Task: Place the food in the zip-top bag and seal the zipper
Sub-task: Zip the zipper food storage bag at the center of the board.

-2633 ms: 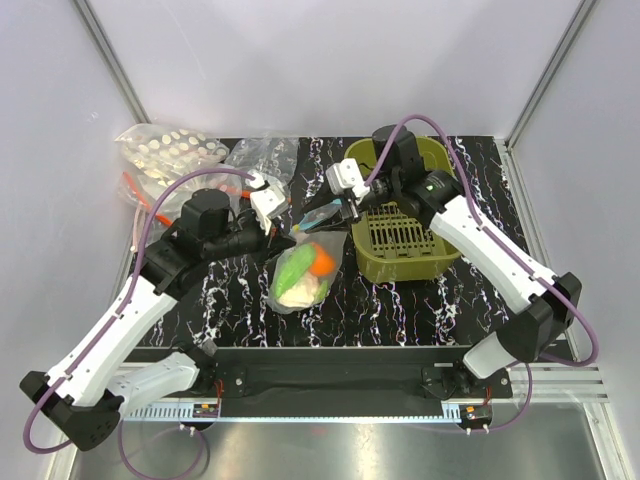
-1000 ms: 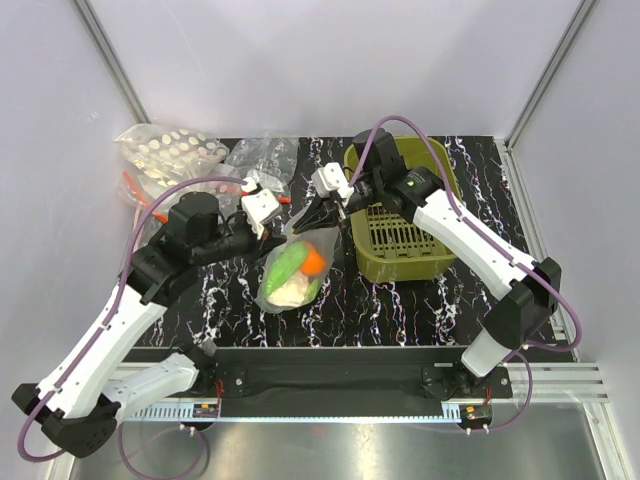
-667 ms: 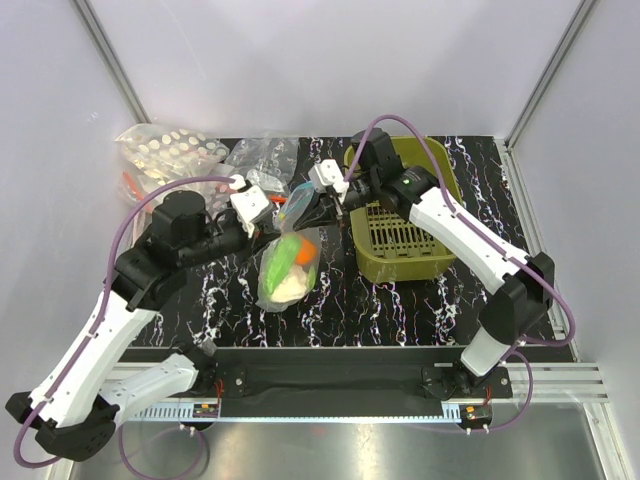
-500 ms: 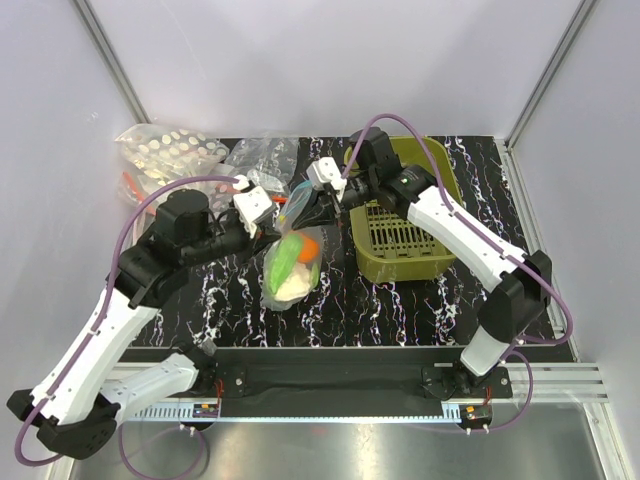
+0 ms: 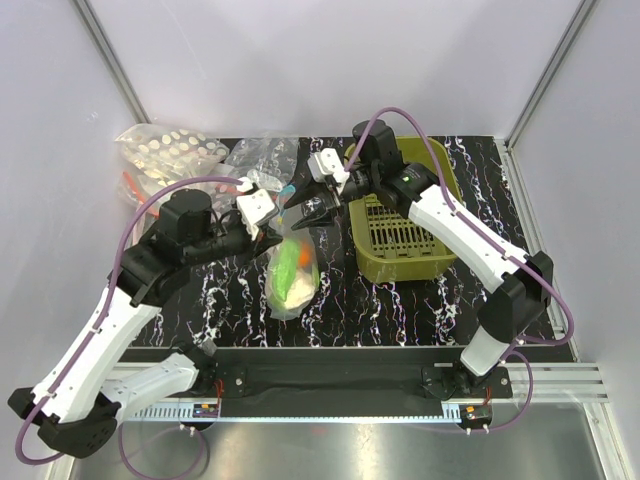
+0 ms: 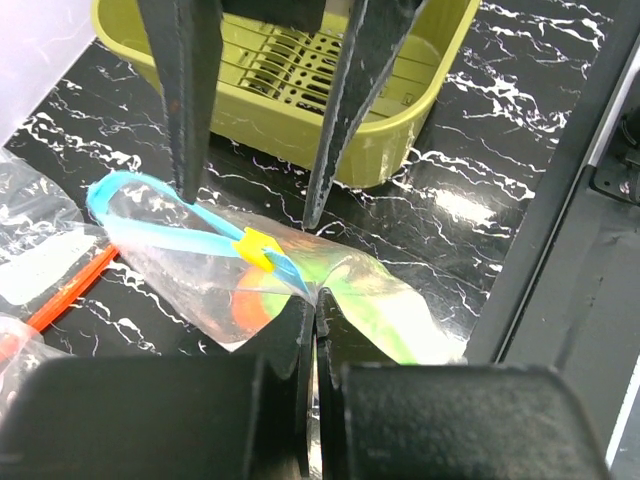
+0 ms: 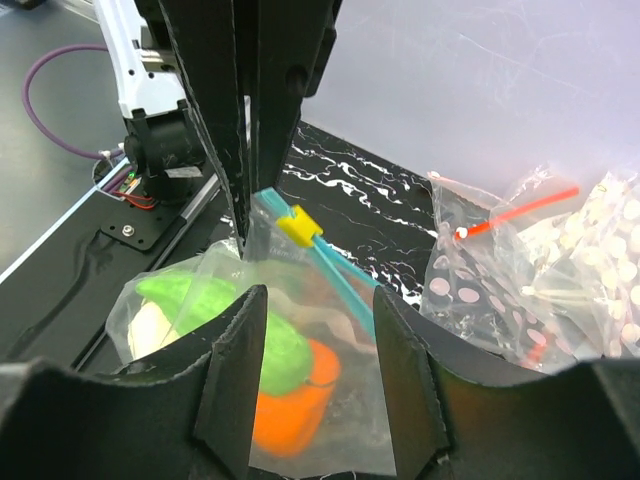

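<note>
Tightly closed, the jaws of the left gripper (image 6: 311, 308) pinch a fold of the zip-top bag (image 6: 395, 300) just under its mouth, close to the yellow slider (image 6: 258, 245) that sits partway along the teal zipper (image 6: 170, 222). Past the slider the strip parts into an open loop. The right gripper (image 7: 320, 300) is released, its jaws standing apart on either side of the bag's top. From the left wrist, one fingertip sits right at the teal loop and the other hangs just above the plastic. All the food is inside the bag: a green piece (image 7: 235, 318) above an orange piece (image 7: 295, 405), and a cream piece (image 7: 148, 330) beside them. From above, the filled bag hangs down between the two arms over the black marbled table (image 5: 400, 300); whether its lower end rests there I cannot tell. An olive slotted basket (image 5: 410, 240) stands just beside the right gripper, to the right of the bag's mouth. Farther back on the left lie a spotted clear bag (image 7: 470, 285) with a red-orange strip (image 7: 520, 208) and a bag of white round pieces (image 5: 170, 150), both apart from the grippers.
</note>
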`<state>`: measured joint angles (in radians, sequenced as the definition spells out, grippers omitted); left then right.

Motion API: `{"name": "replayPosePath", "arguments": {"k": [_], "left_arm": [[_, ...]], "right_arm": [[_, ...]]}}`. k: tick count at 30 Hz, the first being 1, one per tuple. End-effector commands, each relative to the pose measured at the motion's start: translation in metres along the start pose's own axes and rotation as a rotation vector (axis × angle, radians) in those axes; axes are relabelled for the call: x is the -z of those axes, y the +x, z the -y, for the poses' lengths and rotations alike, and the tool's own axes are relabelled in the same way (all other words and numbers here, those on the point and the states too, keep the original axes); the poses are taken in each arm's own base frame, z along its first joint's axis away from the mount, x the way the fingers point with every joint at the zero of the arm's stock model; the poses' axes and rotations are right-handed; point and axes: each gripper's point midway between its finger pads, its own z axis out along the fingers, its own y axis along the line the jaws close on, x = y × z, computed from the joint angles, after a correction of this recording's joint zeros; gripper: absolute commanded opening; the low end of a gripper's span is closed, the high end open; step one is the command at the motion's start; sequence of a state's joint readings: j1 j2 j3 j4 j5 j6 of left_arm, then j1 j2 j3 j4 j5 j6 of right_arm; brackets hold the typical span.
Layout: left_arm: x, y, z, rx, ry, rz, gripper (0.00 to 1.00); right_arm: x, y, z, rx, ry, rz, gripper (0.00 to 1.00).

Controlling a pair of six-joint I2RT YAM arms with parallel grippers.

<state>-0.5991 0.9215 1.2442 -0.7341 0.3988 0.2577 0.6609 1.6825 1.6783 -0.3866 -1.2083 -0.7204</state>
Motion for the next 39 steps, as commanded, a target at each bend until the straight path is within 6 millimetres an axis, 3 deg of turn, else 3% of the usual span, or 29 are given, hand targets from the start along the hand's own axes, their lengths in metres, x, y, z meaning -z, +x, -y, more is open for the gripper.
{"name": "replayPosePath", "arguments": {"k": [1,14,21,26,32,34,39], "left_arm": [[0.004,-0.025,0.000,-0.048,0.014,0.079,0.00],[-0.002,-0.031,0.004,-0.048,0.058,0.081,0.00],[-0.002,-0.035,0.001,-0.052,0.046,0.080,0.00],[-0.002,-0.037,-0.002,-0.055,0.033,0.081,0.00],[0.000,-0.035,-0.002,-0.068,0.033,0.073,0.00],[0.000,-0.033,-0.001,-0.069,0.037,0.068,0.00],[-0.001,-0.037,-0.001,-0.079,0.045,0.072,0.00]], "right_arm": [[0.008,-0.047,0.000,0.118,-0.002,0.062,0.54],[0.000,-0.056,-0.014,0.126,-0.052,0.093,0.49],[-0.002,-0.056,-0.019,0.120,-0.073,0.100,0.31],[-0.002,-0.052,-0.021,0.110,-0.080,0.095,0.30],[-0.002,-0.052,-0.020,0.115,-0.075,0.094,0.45],[-0.002,-0.051,-0.019,0.112,-0.077,0.095,0.39],[-0.005,-0.050,-0.020,0.107,-0.085,0.099,0.36]]}}
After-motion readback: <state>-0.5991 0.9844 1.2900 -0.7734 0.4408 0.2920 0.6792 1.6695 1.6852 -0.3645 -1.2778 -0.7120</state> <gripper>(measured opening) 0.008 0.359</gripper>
